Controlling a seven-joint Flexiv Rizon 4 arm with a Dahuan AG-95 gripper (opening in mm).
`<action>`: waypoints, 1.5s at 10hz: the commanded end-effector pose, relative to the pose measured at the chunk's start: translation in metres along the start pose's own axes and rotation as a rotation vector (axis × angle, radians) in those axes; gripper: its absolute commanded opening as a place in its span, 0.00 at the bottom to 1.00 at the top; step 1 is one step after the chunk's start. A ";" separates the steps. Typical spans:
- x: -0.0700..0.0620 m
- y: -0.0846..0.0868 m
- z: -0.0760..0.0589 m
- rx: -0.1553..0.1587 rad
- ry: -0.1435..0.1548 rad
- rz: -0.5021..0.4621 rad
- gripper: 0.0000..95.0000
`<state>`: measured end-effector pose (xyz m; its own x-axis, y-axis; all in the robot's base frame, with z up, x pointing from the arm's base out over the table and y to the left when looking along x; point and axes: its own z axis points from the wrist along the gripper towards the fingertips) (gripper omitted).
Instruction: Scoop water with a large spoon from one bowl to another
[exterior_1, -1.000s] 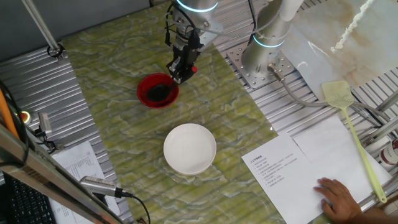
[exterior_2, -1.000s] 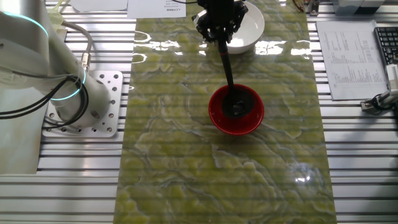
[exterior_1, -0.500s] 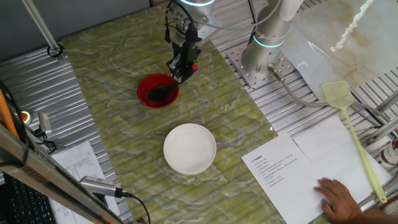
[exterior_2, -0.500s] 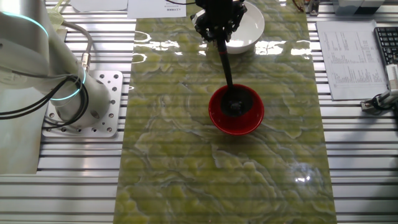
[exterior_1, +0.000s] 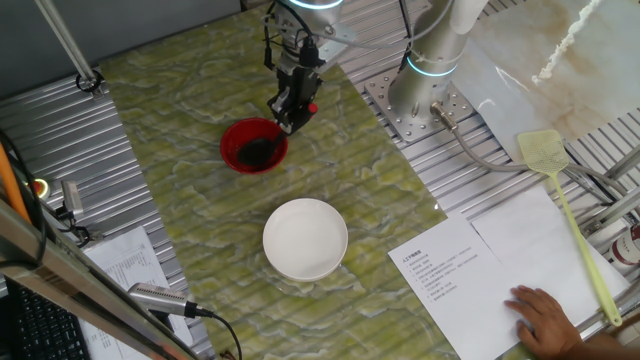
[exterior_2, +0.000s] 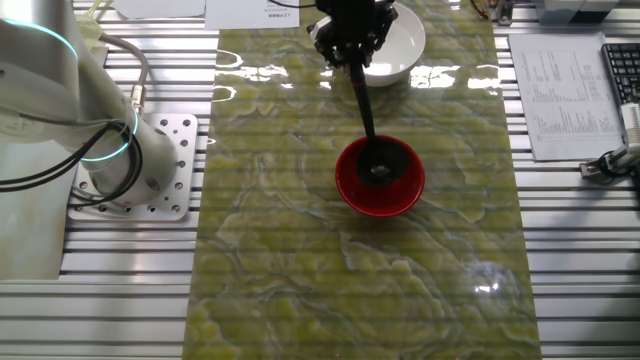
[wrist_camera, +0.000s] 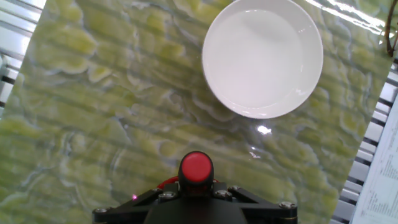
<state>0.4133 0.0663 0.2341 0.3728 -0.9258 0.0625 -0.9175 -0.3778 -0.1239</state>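
Little has changed over the last second: the tool has stayed at the same height and the ladle handle stands much as before, while the cup stays inside the red bowl. Ladle (exterior_2: 367, 115): black, rigid, long straight handle with a red tip (wrist_camera: 196, 167); its round cup sits low in the red bowl (exterior_1: 253, 146), and whether it is emptied cannot be told. Judged light and stiff, but the smooth round handle could twist in a two-finger grip, and a filled cup hung far from the grip would lever against it; the sound place to hold is high on the handle near the red end, which is where it is held now. Tool (exterior_1: 293, 108): fingers pressed onto the upper handle, pinching it, seen in both fixed views; the hand view shows only the red tip above the dark tool body. Arm pose: the wrist hangs above and just beside the red bowl on the base side, the handle slanting down from it into the bowl. White bowl (wrist_camera: 262, 57): apart from the red one on the green marbled surface (exterior_2: 290, 250), its water barely visible. Further out lie a fly swatter (exterior_1: 560, 190), printed sheets (exterior_1: 440, 270) and a person's hand (exterior_1: 545, 318) at the surface edge.
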 end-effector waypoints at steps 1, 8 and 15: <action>-0.001 -0.001 0.001 -0.003 -0.007 0.023 0.00; -0.001 -0.002 0.001 -0.017 -0.011 0.025 0.00; -0.001 -0.002 0.001 -0.049 -0.012 0.074 0.00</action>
<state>0.4175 0.0693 0.2325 0.3050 -0.9514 0.0428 -0.9487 -0.3075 -0.0743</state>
